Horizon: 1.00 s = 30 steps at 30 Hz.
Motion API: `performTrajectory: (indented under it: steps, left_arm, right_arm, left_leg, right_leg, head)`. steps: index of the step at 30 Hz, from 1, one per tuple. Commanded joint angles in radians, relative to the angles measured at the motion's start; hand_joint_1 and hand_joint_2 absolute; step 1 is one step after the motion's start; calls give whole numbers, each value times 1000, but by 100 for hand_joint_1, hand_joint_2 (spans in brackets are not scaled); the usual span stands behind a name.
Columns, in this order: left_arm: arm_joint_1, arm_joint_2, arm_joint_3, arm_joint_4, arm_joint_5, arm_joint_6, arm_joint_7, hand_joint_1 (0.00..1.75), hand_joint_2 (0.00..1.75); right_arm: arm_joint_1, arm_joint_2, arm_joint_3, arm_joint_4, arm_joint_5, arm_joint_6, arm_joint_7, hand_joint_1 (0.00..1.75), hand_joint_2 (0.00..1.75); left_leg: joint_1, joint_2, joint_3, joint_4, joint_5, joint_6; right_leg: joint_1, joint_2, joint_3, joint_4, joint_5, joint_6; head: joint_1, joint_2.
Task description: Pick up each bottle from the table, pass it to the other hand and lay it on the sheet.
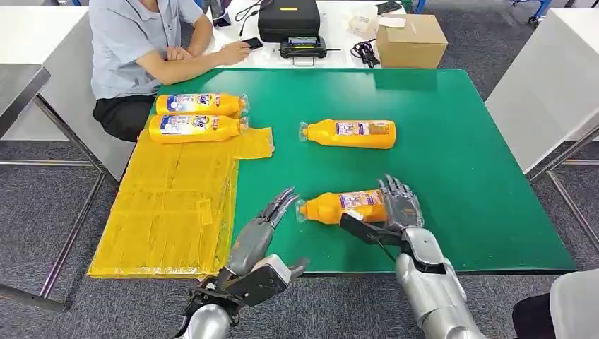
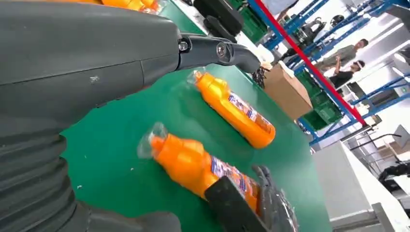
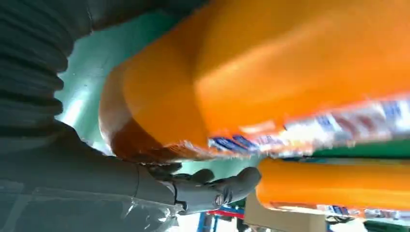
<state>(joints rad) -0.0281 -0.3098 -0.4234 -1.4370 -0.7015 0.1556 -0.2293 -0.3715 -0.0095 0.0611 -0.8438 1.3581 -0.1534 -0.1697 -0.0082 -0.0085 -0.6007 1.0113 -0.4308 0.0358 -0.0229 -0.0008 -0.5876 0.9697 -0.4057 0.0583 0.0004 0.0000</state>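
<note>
Four orange bottles are in the head view. Two (image 1: 198, 104) (image 1: 194, 128) lie side by side at the far end of the yellow sheet (image 1: 169, 212). A third (image 1: 350, 133) (image 2: 237, 111) lies mid-table on the green top. The nearest bottle (image 1: 342, 206) (image 2: 193, 164) (image 3: 270, 72) lies on its side by the front edge, cap to the left. My right hand (image 1: 399, 205) (image 2: 261, 203) (image 3: 72, 169) cups its base, thumb in front and straight fingers behind, without closing on it. My left hand (image 1: 265, 226) (image 2: 96, 72) hovers open, fingers pointing forward past the cap, well above it.
A person (image 1: 141, 42) sits at the far left corner holding a phone. Behind the green table (image 1: 459, 162) stand a cardboard box (image 1: 411, 41) and a black case (image 1: 288, 20). A white table (image 1: 551, 85) is on the right.
</note>
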Motion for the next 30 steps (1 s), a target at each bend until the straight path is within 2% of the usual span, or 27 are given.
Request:
performTrajectory:
  steps: [1,14,15,20,27,29,30]
  left_arm:
    - [-25,-32,-40,76,6,4,-3,0,175]
    - [-35,-31,-42,92,29,14,-24,0,175]
    - [-29,-36,-32,82,56,24,-34,0,175]
    - [-17,-35,-13,54,117,55,-41,0,175]
    - [-17,-35,-13,54,117,55,-41,0,175]
    - [-6,-39,2,42,195,102,-22,0,175]
    - [-1,-39,14,44,306,96,11,0,175]
  right_arm:
    - [-24,-28,45,133,-22,17,-15,175,175]
    - [-13,-56,27,180,-159,37,-105,175,175]
    - [2,-49,13,140,-210,37,-133,175,175]
    - [41,-29,30,3,-248,33,-120,175,175]
    - [41,-29,30,3,-248,33,-120,175,175]
    - [65,-1,15,-81,-285,-2,-147,175,175]
    - [96,27,11,-191,-316,6,-157,175,175]
  left_leg:
    - [2,-2,3,0,-1,-2]
    - [2,-3,5,-1,-1,-2]
    - [2,-3,5,-1,0,-2]
    - [2,-1,7,0,-1,-3]
    - [2,0,7,0,-1,-2]
    - [3,0,8,0,-2,-3]
    - [3,0,8,1,-2,-3]
  right_leg:
    - [2,-2,4,-1,-1,-2]
    - [2,-3,7,-2,-1,-2]
    - [2,-4,7,-3,-1,-3]
    - [3,-2,8,-2,-1,-3]
    - [2,-1,8,-1,-1,-2]
    - [3,-1,9,-2,-1,-4]
    - [3,-1,9,-1,-1,-3]
  head:
    - [0,0]
    - [0,0]
    - [0,0]
    - [0,0]
    - [0,0]
    - [0,0]
    - [0,0]
